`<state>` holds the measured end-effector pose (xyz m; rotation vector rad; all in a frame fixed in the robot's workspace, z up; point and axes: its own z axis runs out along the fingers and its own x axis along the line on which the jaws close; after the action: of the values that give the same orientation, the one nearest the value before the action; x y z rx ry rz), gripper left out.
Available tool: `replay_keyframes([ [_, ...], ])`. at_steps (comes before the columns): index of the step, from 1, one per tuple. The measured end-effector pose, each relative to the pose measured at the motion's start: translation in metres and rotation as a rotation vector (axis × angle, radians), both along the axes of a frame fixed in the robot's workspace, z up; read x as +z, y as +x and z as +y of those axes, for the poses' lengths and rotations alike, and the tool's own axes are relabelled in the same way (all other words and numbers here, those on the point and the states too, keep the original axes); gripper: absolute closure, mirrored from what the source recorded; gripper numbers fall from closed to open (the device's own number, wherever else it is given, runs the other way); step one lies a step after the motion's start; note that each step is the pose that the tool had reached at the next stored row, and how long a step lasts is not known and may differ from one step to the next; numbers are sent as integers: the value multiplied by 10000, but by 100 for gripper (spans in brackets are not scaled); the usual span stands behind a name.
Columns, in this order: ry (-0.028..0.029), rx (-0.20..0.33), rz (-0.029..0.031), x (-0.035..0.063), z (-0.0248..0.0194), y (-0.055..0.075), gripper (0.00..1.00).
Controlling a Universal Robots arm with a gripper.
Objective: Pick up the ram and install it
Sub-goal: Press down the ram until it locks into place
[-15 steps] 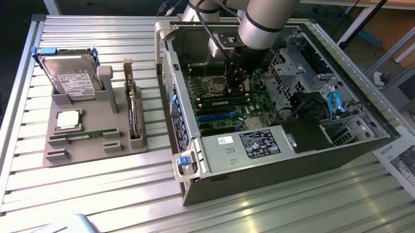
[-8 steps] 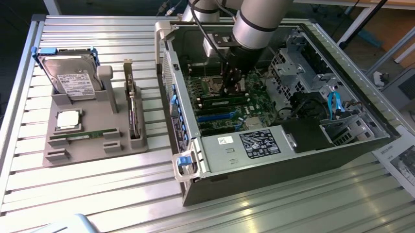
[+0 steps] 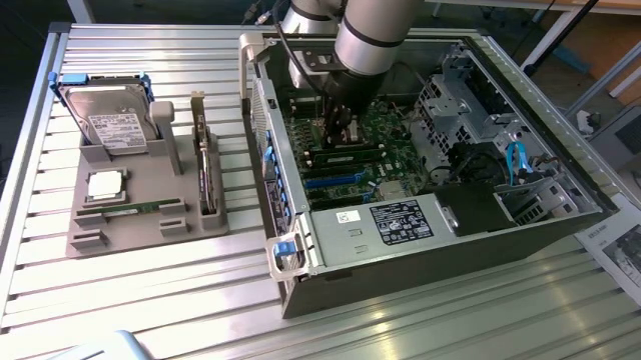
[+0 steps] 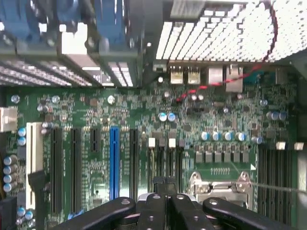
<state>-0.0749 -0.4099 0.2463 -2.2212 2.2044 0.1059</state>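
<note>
I saw my gripper point(image 3: 344, 129) with fingers together, empty, low over the motherboard point(image 3: 386, 161) inside the computer case point(image 3: 521, 225). The ram point(image 3: 130, 208) lay on the grey holder point(image 3: 150, 225) at nine o'clock, well apart.

The holder tray point(image 3: 140, 217) lies at the exterior view's left of the open computer case point(image 3: 421, 247); the ram point(image 3: 128, 208) seemingly rests in it.

Exterior view high, angled down over computer case point(image 3: 421, 225), wrist view close above its motherboard point(image 4: 144, 124), shared
</note>
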Motion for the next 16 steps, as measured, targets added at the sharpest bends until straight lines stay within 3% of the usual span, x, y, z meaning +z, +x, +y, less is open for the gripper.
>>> replay_keyframes([
  [2,0,1,0,0,1,-55,90],
  [16,0,2,0,0,-11,-123,90],
])
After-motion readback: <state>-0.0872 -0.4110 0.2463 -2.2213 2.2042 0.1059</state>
